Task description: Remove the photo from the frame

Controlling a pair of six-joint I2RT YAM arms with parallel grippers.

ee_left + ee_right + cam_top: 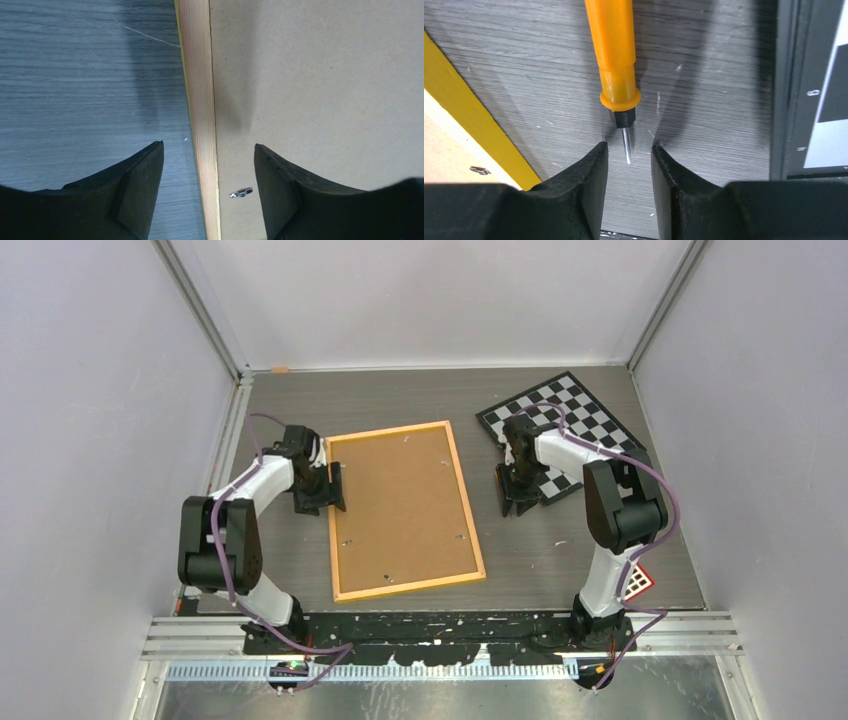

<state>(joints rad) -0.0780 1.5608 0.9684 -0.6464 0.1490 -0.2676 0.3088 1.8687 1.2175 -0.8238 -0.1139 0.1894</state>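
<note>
You are near the start. The frame [468,505] lies back-up in the middle of the desk [75,100], its long sides running from the near edge toward the far one. The brown backing board [400,505] sits inside it, and the small metal clips [241,193] look not yet undone. The photo cannot be seen; it is probably under the board, so freeing the clips, lifting the board and drawing the print out are all left. Your left gripper [322,492] is low at the frame's left border, toward the far left corner. It points down with its jaws wide apart, one finger over the desk and one over the board, holding nothing. Your right gripper [629,150] hangs low between the frame and the checkerboard [565,425] in the far right corner. Its jaws are narrowly parted around the metal tip of an orange-handled tool [616,50] lying on the desk, with a gap showing on each side.
</note>
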